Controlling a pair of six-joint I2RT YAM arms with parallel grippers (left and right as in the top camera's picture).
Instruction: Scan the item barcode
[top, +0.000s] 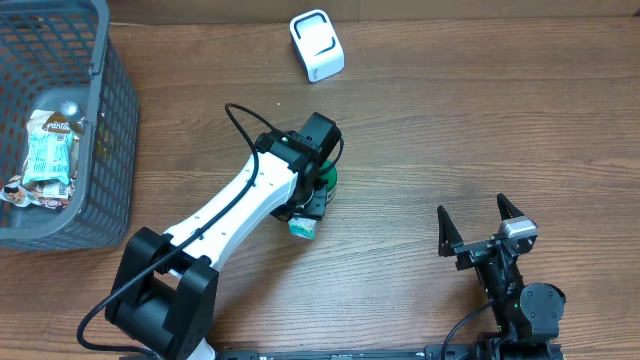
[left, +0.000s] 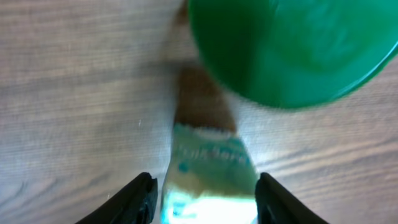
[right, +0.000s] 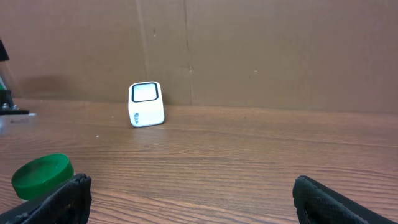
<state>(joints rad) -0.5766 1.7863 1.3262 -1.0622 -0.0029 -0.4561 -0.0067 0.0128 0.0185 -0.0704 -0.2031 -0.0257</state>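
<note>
Packet (left: 211, 168) between jaws of left tool (left: 205, 196), grip unclear, green lid (left: 292, 43) just beside, scanner (top: 317, 45) well apart, right tool (top: 472, 208) spread wide

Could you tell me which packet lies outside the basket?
The teal packet between the left gripper's jaws, beside the green lid; the others sit in the grey basket.

Wood-grain table (top: 500, 120) under even light, brown cardboard wall (right: 280, 50) behind.

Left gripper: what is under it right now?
A teal-and-white packet is between the fingers of the left gripper, a green lid just beyond it. Overhead, the arm covers most of both. No barcode shows; whether the fingers touch the packet is unclear.
</note>
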